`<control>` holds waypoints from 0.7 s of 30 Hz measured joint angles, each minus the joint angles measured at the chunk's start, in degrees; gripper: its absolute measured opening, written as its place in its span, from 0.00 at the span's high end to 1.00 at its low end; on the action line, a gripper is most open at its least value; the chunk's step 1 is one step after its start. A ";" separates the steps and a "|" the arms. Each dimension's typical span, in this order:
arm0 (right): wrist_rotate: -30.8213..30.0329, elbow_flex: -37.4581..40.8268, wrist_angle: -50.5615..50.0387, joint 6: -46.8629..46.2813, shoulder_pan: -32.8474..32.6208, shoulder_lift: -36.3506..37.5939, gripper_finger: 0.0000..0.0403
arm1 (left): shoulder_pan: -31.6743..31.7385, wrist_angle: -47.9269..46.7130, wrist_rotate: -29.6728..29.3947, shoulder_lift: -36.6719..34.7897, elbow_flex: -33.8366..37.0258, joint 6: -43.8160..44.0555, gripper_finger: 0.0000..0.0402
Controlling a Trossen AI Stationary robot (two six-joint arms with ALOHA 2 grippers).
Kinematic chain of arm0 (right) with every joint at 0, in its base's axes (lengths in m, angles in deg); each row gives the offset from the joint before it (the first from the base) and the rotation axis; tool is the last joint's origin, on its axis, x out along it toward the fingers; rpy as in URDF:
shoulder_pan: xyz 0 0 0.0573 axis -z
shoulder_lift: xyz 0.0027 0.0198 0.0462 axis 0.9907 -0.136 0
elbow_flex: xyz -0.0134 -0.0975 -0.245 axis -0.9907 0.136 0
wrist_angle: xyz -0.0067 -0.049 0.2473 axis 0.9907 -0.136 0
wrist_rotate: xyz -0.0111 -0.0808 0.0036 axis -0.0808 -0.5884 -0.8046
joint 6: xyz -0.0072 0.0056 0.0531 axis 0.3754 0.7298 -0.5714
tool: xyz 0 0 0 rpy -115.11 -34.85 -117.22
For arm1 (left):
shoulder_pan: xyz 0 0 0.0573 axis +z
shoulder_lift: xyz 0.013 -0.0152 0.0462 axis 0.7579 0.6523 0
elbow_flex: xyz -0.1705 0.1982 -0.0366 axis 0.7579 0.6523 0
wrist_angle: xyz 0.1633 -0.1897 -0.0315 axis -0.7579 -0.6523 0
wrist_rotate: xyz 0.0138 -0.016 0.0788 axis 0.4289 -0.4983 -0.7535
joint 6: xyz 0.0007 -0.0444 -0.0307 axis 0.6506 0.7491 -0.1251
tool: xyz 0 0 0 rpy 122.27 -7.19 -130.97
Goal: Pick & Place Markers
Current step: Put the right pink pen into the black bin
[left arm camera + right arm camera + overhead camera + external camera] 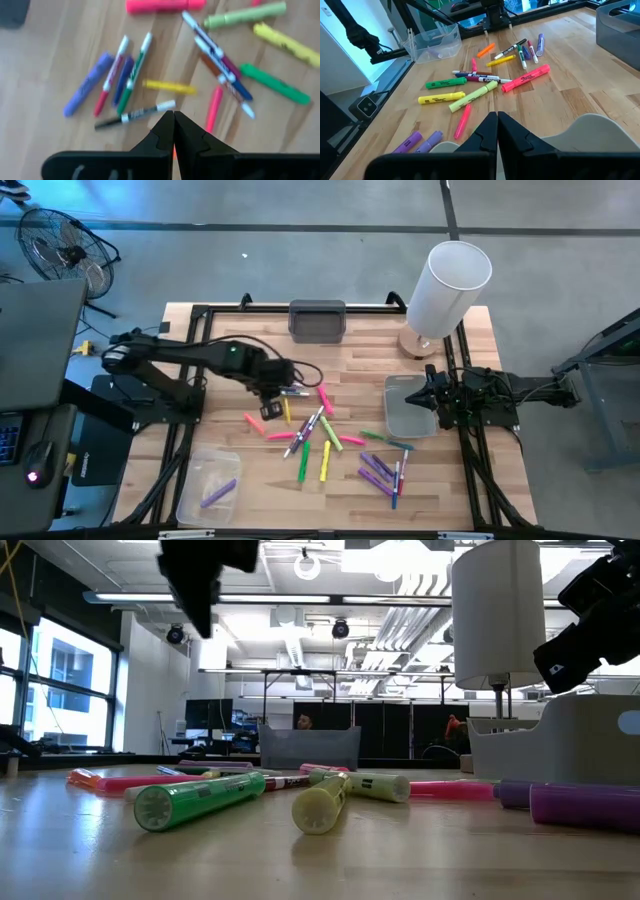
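Many markers (320,435) lie scattered on the wooden table: pink, yellow, green, purple, orange and white-barrelled ones. They also show in the right wrist view (475,85) and the low view (200,802). My left gripper (173,116) is shut and hangs above the far left part of the scatter (283,388), over an orange marker (268,410) that lies flat on the table. A black-and-white marker (135,115) lies just ahead of its fingertips. My right gripper (497,116) is shut and waits over the grey tray (405,415) at the table's right.
A clear tray (208,485) with a purple marker (218,492) in it stands at the near left. A dark grey bin (317,320) stands at the far edge. A tall white cylinder on a wooden base (445,285) stands at the far right.
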 joint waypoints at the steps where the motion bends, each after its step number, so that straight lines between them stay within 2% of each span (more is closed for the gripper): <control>1: 0.00 0.00 -0.02 0.00 0.00 0.00 1.00 | 0.42 1.54 0.07 0.73 -0.01 0.05 1.00; 9: -0.06 0.00 0.36 0.00 0.00 -0.02 1.00 | 0.55 11.91 1.76 7.17 -0.09 -1.48 1.00; 13: -2.24 0.00 1.17 0.01 0.02 -0.04 1.00 | 0.68 15.09 2.82 9.21 -0.16 -1.93 1.00; 17: -5.07 0.00 1.96 -1.52 0.01 -0.24 1.00 | 0.61 17.03 4.59 9.39 -0.02 -3.96 1.00; 21: -8.19 0.00 8.36 -4.90 0.02 -0.45 1.00 | 0.64 15.33 4.65 9.37 -0.05 -5.28 1.00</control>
